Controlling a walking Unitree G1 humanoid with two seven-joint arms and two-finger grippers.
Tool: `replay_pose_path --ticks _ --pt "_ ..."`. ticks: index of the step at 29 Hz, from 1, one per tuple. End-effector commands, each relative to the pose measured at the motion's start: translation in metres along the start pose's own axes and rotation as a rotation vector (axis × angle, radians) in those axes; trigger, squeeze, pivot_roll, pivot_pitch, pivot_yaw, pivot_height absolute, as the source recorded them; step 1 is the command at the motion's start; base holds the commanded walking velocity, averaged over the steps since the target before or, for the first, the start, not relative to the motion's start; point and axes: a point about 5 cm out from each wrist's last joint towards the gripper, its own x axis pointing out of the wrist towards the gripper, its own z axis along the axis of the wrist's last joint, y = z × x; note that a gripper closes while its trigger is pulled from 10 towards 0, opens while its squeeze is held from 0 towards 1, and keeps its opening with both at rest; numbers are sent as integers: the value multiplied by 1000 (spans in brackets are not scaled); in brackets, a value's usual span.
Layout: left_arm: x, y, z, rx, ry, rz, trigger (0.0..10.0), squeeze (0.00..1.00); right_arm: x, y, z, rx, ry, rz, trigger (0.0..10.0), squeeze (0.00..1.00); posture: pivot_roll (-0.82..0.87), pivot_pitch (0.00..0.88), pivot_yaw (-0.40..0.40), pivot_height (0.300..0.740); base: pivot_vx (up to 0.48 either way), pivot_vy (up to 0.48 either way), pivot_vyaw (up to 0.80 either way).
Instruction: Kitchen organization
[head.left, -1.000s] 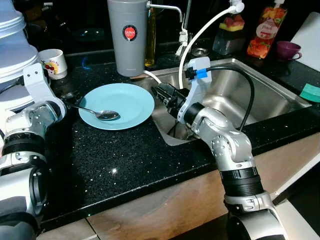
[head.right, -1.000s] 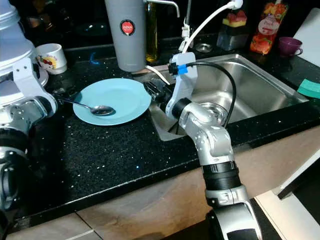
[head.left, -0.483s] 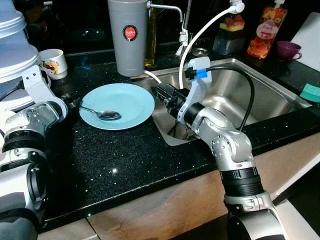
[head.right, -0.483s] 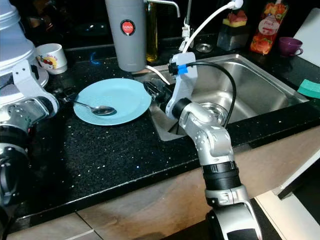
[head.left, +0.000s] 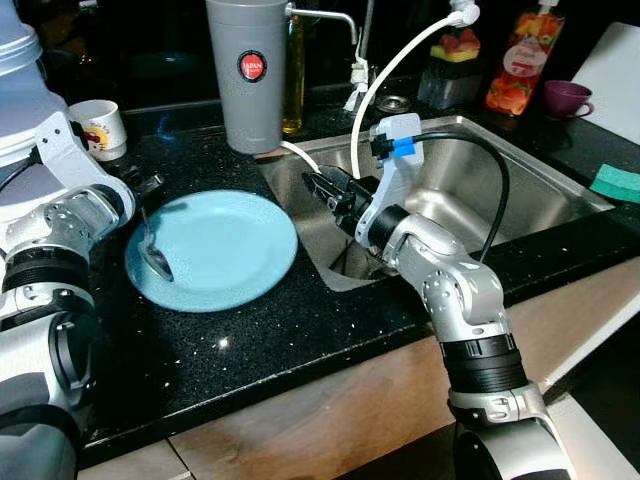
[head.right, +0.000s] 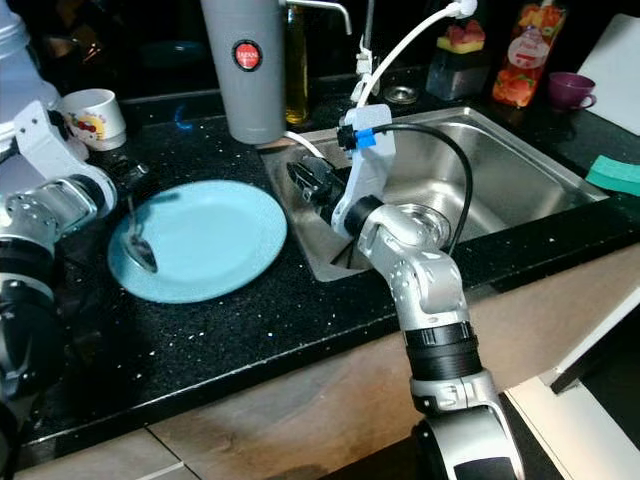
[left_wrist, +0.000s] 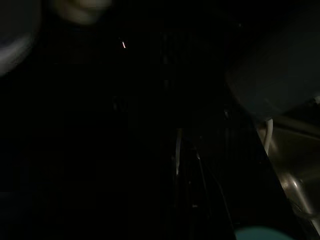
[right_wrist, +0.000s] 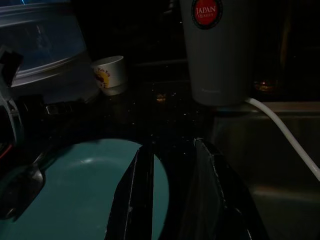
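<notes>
**Turquoise plate and spoon on the black counter beside the sink**

Black speckled stone forms the counter (head.left: 250, 340), and a turquoise plate (head.left: 225, 245) lies flat on it, just left of the steel sink (head.left: 500, 190). A metal spoon (head.left: 153, 255) rests on the plate's left part, its bowl on the plate and its handle rising toward the left gripper (head.left: 148, 190), which sits at the plate's upper left rim. The handle reaches up to those black fingers, but whether the jaws close on it I cannot tell; the left wrist view is too dark to settle it.

Over the sink's near-left corner, just right of the plate's edge, hangs the right gripper (head.left: 328, 188), pointing toward the plate. In the right wrist view its two black fingers (right_wrist: 142, 195) stand apart with a narrow gap between them and nothing held, the plate's rim lying below them.

Behind the plate stands a tall grey canister (head.left: 242, 75) with a red round label. A white mug (head.left: 98, 128) with a printed picture sits at the far left of the counter. A white hose (head.left: 400, 60) arcs above the sink, and a purple cup (head.left: 565, 98) stands at the far right.
</notes>
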Motion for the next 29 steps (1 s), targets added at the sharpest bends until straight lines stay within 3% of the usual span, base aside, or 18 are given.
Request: replay_pose_path --ticks 1,6,8,10,11,12,14,16,17,19,20,24,25,27,29 --pt "-1 7 4 1 -43 30 0 0 1 -1 3 9 -5 -5 10000 0 -17 99 15 740 0 0 0" --pt "-3 -10 28 -71 -214 -50 0 0 0 -2 5 6 -12 -10 10000 0 -17 99 14 740 0 0 0" --pt "-3 -10 28 -71 -214 -50 0 0 0 -2 5 6 -12 -10 10000 0 -17 99 14 740 0 0 0" --pt "-6 -20 39 -115 -306 -100 0 0 0 -3 6 6 -20 -15 10000 0 -16 92 14 740 0 0 0" --pt "-6 -20 39 -115 -306 -100 0 0 0 -3 6 6 -20 -15 10000 0 -16 92 14 740 0 0 0" --pt "-10 -33 48 -189 -393 -179 0 0 1 -3 8 11 -32 -20 10000 0 -16 92 14 740 0 0 0" --pt "-10 -33 48 -189 -393 -179 0 0 1 -3 8 11 -32 -20 10000 0 -16 92 14 740 0 0 0" --pt "-13 -51 49 -298 -436 -317 0 0 1 -3 11 55 -53 -26 10000 0 -15 84 15 740 0 0 0" --pt "-13 -51 49 -298 -436 -317 0 0 1 -3 11 55 -53 -26 10000 0 -15 84 15 740 0 0 0" --pt "-15 -69 44 -388 -424 -449 0 0 1 -3 12 122 -71 -34 10000 0 -15 76 18 740 0 0 0" --pt "-15 -69 44 -388 -424 -449 0 0 1 -3 12 122 -71 -34 10000 0 -15 76 18 740 0 0 0" --pt "-21 -84 27 -454 -415 -587 0 0 0 1 9 276 -88 -36 10000 4 -18 73 21 740 0 0 0" --pt "-23 -87 21 -464 -394 -630 0 0 0 4 7 333 -89 -29 10000 1000 -18 74 24 740 0 0 0" --pt "-24 -89 17 -470 -378 -657 0 0 0 6 6 367 -88 -23 10000 1000 -18 74 24 740 0 0 0" --pt "-32 -95 9 -502 -373 -729 0 0 0 17 2 498 -82 29 10000 1000 -18 80 26 740 0 0 0"
